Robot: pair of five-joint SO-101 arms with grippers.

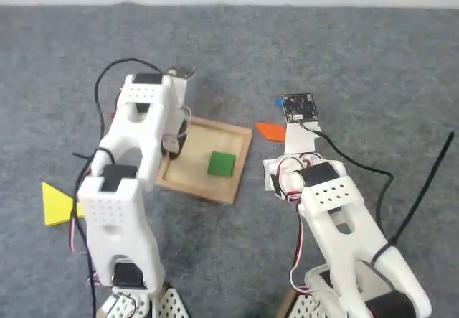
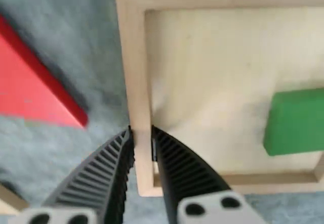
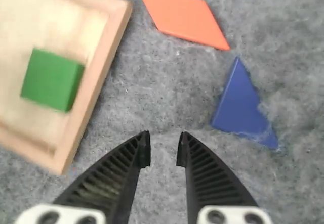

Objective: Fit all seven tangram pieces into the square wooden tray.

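Note:
The square wooden tray [image 1: 240, 156] lies mid-table with a green square [image 1: 221, 164] inside it. My left gripper [image 2: 142, 133] is shut on the tray's rim [image 2: 132, 57], one finger inside and one outside. Just outside that rim lies a red triangle [image 2: 35, 87]. My right gripper [image 3: 163, 145] hovers slightly open over bare carpet beside the tray [image 3: 109, 47], holding nothing. A blue triangle [image 3: 240, 105] and an orange parallelogram [image 3: 182, 14] lie just beyond it. A yellow triangle [image 1: 56, 203] rests far to the left.
Grey carpet covers the whole table. The left arm's body hangs over the tray's left side in the high view. A black cable [image 1: 423, 189] runs along the right side.

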